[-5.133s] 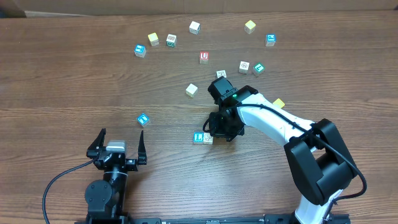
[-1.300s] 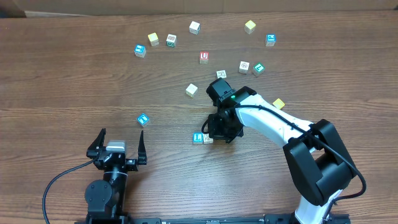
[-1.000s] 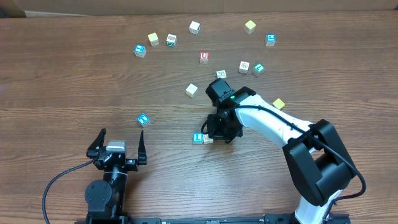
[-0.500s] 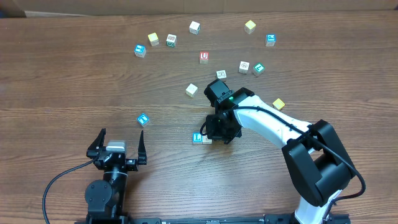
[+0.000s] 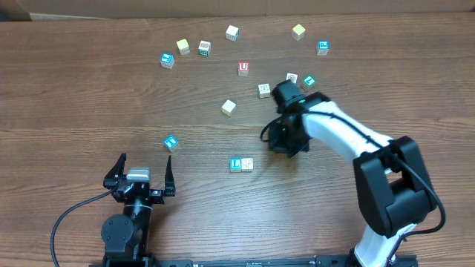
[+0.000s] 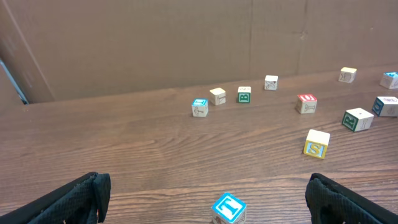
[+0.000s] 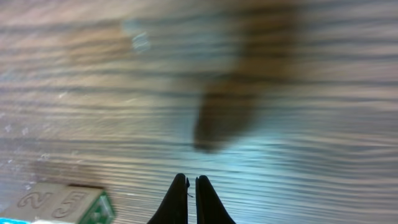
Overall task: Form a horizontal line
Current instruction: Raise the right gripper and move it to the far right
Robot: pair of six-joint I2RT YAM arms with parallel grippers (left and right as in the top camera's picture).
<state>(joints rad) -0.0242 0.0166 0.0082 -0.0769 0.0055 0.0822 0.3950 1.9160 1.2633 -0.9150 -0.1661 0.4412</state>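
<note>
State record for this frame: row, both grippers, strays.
row: two cubes, blue L and tan, touching side by side
right gripper: shut, empty, apart from the row
left gripper: open, empty, at the near table edge
strays: blue cube close to the left gripper; others scattered across the far side

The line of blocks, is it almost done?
Only just started. Done: the line has two touching cubes, a blue L and a tan one. In hand: nothing. The right gripper is shut and empty, off to the line's right, and the left gripper waits open. Left: more cubes to add, maybe the loose blue cube or the red cube.
</note>
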